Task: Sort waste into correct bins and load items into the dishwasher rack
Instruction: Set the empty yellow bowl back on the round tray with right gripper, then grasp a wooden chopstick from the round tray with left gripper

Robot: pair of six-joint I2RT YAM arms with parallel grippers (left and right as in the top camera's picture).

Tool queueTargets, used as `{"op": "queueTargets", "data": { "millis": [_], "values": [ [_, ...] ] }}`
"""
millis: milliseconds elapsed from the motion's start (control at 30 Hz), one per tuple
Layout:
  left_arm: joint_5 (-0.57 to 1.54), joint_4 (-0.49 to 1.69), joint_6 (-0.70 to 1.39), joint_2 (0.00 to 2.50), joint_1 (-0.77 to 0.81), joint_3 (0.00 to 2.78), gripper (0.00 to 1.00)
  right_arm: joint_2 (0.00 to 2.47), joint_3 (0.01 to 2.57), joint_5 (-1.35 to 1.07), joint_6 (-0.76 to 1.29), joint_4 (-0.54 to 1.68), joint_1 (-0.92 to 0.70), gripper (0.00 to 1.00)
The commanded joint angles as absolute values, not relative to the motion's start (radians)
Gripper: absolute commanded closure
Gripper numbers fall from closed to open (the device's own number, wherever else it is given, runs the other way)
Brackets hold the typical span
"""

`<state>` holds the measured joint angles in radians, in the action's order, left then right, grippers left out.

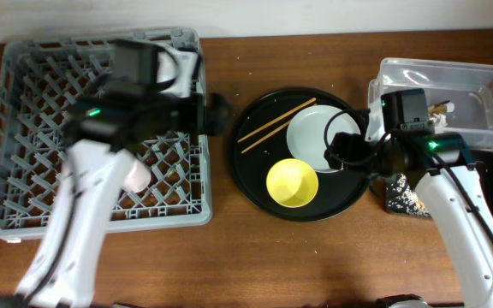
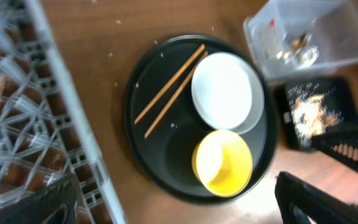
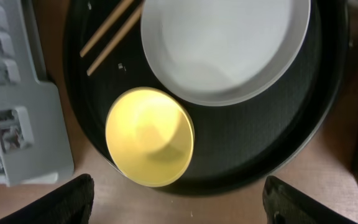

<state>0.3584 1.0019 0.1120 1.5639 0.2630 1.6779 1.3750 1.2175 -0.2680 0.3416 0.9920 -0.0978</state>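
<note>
Bowl [image 1: 292, 183], plate [image 1: 317, 139] and chopsticks [image 1: 274, 125] lie on the round tray [image 1: 251, 175], between rack [image 1: 32, 85] and tub [image 1: 486, 103].

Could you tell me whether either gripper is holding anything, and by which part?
Nothing is held. The left gripper and the right gripper both show open jaws with nothing between them.

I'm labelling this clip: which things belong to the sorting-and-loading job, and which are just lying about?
Job: large grey plastic dishwasher rack, small pink cup, yellow bowl, round white-grey plate, thin wooden chopsticks, clear plastic tub, shallow black rectangular tray, brownish scraps.
Lying about: large round black tray, brown wooden table.
</note>
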Motion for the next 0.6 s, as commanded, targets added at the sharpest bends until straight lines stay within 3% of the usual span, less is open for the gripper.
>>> {"op": "queueTargets", "data": {
  "millis": [0, 133, 167, 267, 400, 467, 567],
  "values": [
    [0.213, 0.917, 0.058, 1.763, 0.376, 1.681, 0.02, 1.364, 1.229, -0.303, 0.345, 1.028, -0.083, 0.12],
    [0.125, 0.678, -0.158, 1.966, 0.452, 1.681, 0.10, 1.364, 1.229, -0.303, 0.345, 1.033, -0.083, 0.11],
    [0.093, 0.623, -0.213, 2.005, 0.458, 1.681, 0.17, 1.364, 1.229, -0.303, 0.345, 1.033, -0.083, 0.10],
    [0.074, 0.489, -0.219, 2.104, 0.458, 1.681, 0.24, 1.364, 1.229, -0.303, 0.345, 1.035, -0.084, 0.10],
    [0.083, 0.453, -0.219, 2.210, 0.458, 1.681, 0.33, 1.365, 1.229, -0.303, 0.345, 1.034, -0.084, 0.10],
    [0.108, 0.453, -0.219, 2.248, 0.458, 1.681, 0.46, 1.372, 1.229, -0.303, 0.345, 1.033, -0.084, 0.09],
    [0.142, 0.457, -0.219, 2.269, 0.469, 1.681, 0.51, 1.396, 1.229, -0.303, 0.345, 1.034, -0.085, 0.09]
  ]
}}
